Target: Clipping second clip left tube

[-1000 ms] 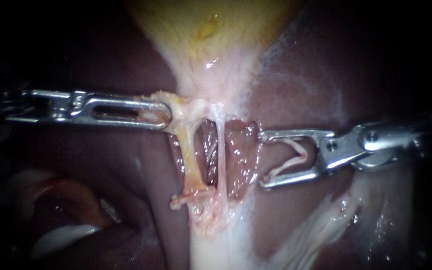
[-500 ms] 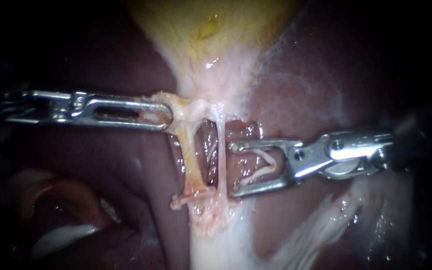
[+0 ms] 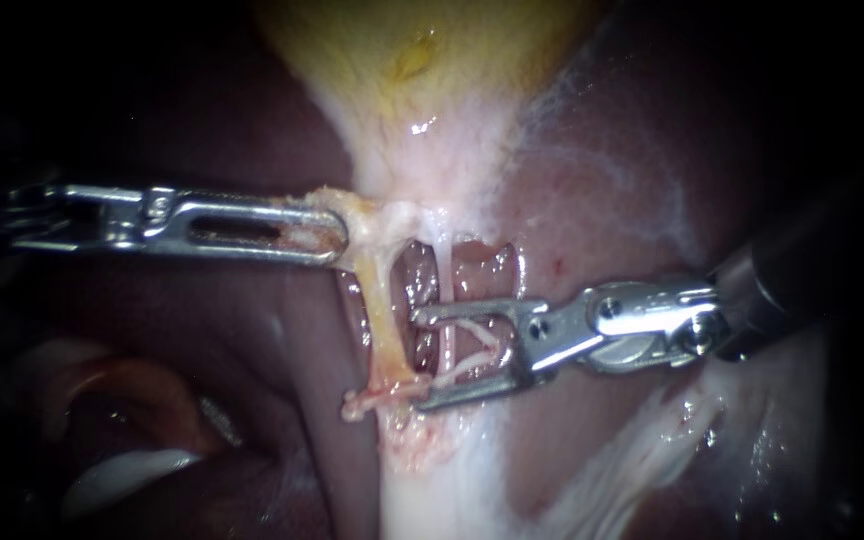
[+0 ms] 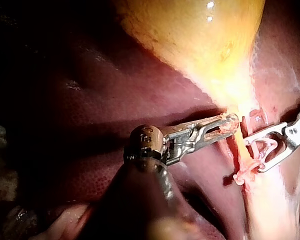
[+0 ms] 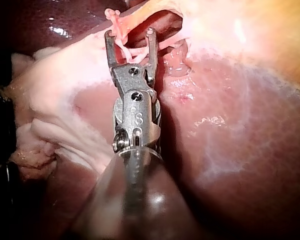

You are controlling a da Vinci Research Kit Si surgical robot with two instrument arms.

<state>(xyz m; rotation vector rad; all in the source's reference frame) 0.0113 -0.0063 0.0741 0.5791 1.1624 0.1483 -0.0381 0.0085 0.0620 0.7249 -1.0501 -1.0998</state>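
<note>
The left tube (image 3: 384,320) is a yellowish strand running down from the gallbladder (image 3: 422,60), with a white clip (image 3: 364,402) across its lower end. A thinner right tube (image 3: 443,285) hangs beside it. My left instrument (image 3: 324,232) is shut on tissue at the gallbladder's neck, where the left tube begins. My right instrument (image 3: 418,360) holds a white V-shaped clip (image 3: 474,352) between jaws standing wide apart. The thin tube crosses the gap between them, and their tips lie just right of the left tube. In the right wrist view the right instrument (image 5: 131,34) reaches the tubes.
Dark red liver (image 3: 602,200) surrounds the tubes. White fatty tissue (image 3: 432,490) runs down below the clip, with more strands (image 3: 642,450) under the right instrument's shaft. Pale folds (image 3: 122,470) lie at the lower left.
My right instrument has moved left with its clip, from clear of the tubes to straddling the thin tube with its tips at the left tube. My left instrument has held still.
</note>
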